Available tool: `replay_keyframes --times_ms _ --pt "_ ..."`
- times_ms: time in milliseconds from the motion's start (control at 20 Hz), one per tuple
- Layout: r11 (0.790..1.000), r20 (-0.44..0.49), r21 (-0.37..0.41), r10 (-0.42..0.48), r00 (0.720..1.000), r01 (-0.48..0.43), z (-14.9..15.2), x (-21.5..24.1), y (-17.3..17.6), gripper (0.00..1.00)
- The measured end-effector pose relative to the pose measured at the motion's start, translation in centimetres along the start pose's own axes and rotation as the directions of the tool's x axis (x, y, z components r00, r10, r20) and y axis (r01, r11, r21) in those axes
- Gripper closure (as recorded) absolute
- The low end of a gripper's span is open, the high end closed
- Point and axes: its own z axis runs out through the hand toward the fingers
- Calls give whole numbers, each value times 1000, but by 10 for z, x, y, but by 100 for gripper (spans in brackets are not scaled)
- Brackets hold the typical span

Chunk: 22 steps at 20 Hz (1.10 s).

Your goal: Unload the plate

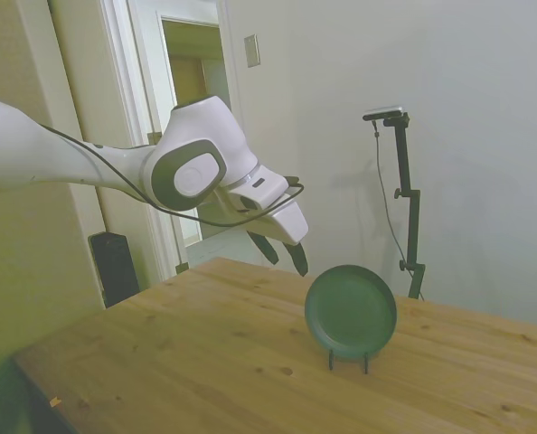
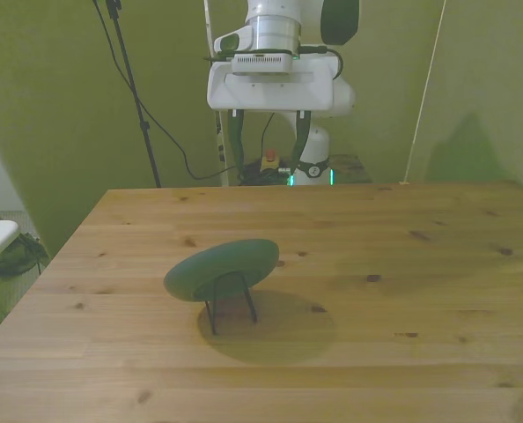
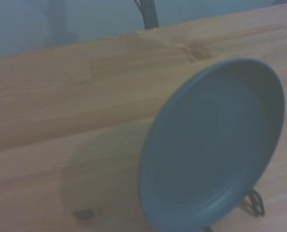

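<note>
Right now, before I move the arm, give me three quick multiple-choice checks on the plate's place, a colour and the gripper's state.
1. Where is the plate?
A. Flat on the table
B. Propped on a wire stand
C. Held in the gripper

2. What colour is the plate?
A. Dark green
B. White
C. Red

3. What state is the gripper in?
A. Shut on the plate
B. Shut on nothing
C. Open, above the table and apart from the plate

Answers:
1 B: the side view shows the plate leaning nearly upright on the thin black wire stand on the table.
2 A: it looks dark green in the side and front views.
3 C: in the front view the fingers hang apart with nothing between them, and the side view shows a gap between them and the plate's rim.
</note>
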Motion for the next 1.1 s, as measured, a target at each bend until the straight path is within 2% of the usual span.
replay_keyframes --times_ms 300,600,1000,1050,1100 --pt "995 -36 92 -40 999 43 26 20 1 0" --pt "996 -57 85 -16 998 21 78 46 -9 0" --pt "993 -40 99 -66 997 70 103 25 -45 0" --pt "993 -37 98 -69 997 72 105 23 -46 100" --pt "993 -35 97 -71 997 74 106 22 -47 100"
